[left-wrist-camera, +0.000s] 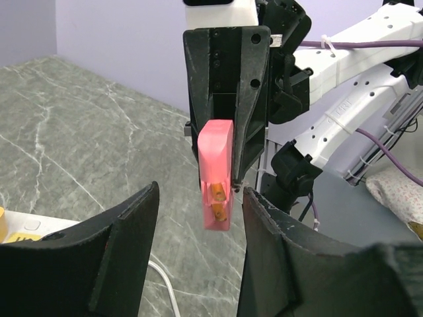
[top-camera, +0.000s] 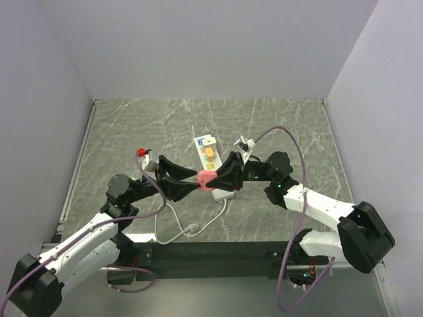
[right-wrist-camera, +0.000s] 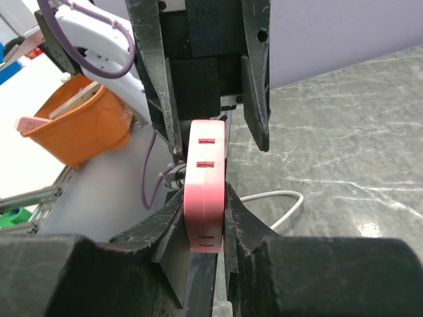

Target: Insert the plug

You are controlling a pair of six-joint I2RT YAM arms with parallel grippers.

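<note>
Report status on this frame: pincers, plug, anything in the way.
Right pincer shut on pink rectangular plastic plug, held off the table. Left pincer open, fingers flanking plug's free end. Plug not yet in white power strip. No obstruction seen.

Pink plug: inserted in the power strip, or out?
Out. The right gripper is shut on the pink plug, and its prongs show bare in the left wrist view, not in the power strip.

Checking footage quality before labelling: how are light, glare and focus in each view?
Top external: even diffuse light, soft shadows, no glare, pink plug small but clear. Left wrist: plug sharp, left gripper nearly black, little detail. Right wrist: plug sharp, right gripper soft in the near foreground, bright washed-out area at left.
</note>
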